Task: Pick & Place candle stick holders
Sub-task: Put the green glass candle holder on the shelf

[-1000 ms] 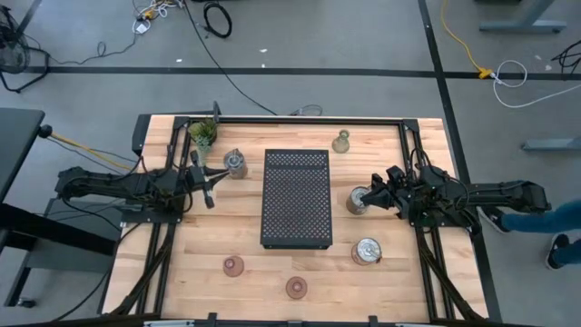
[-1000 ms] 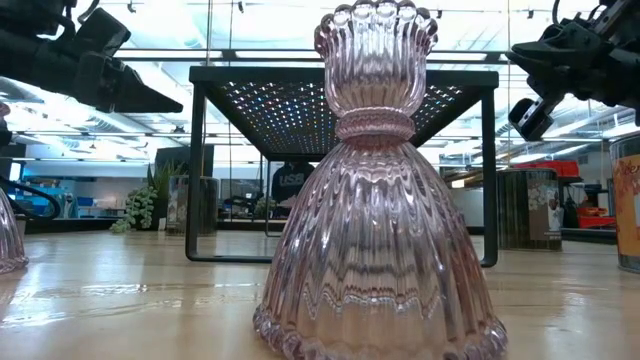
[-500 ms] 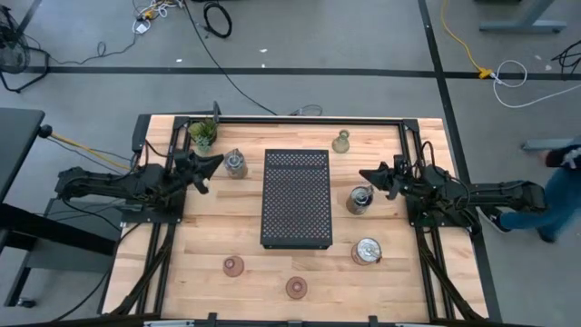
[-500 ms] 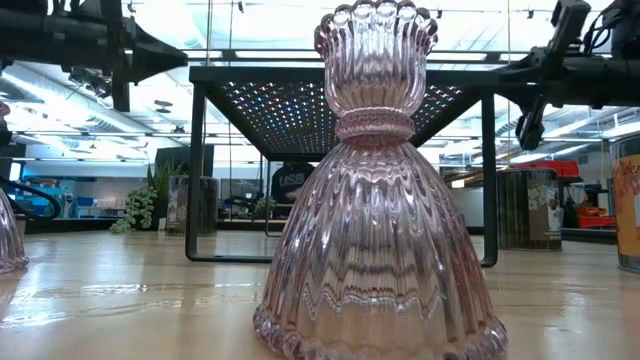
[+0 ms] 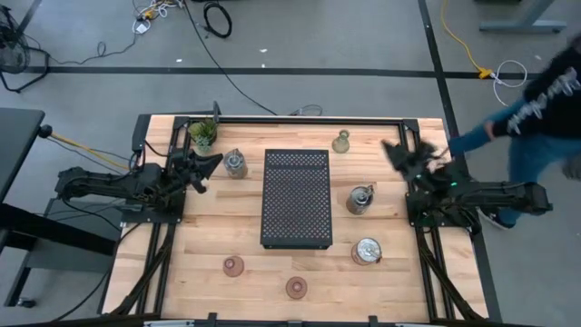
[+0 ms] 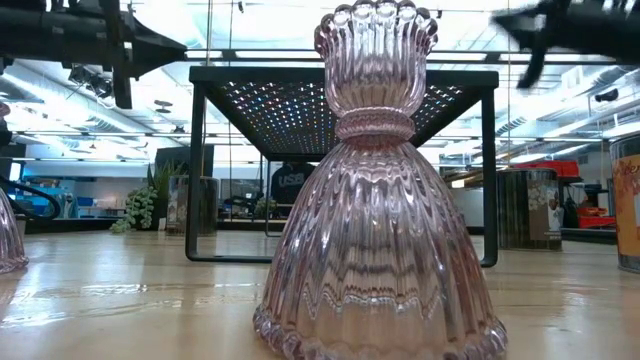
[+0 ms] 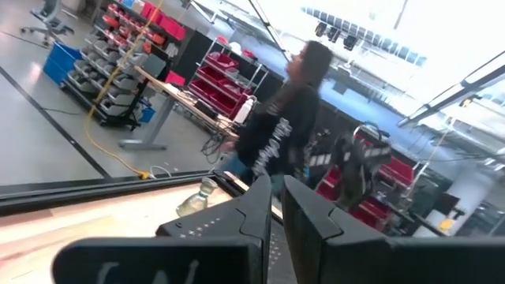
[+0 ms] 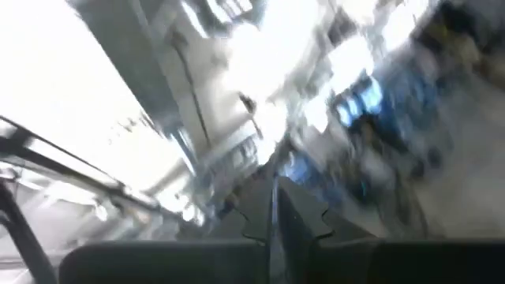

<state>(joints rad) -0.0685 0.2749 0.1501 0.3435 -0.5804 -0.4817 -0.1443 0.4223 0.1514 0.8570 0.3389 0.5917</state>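
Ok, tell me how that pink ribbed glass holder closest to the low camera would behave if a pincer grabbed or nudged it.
The pink holder looks like pressed glass, so probably rigid, fairly heavy for its size, and breakable if dropped. Its wide bell base under a narrow neck suggests a nudge would slide it rather than tip it. The glossy ribbed surface may be slippery; the neck looks the likeliest grip point.

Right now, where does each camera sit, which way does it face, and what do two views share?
High: overhead, looking down; both arms, left gripper, right gripper.
Low: at tabletop height, behind the ribbed pink glass candle holder; arms overhead.
Left wrist: past shut fingers toward a person in dark clothing.
Right wrist: blurred, tilted upward.
Shared: the black perforated rectangular tray in high and low.
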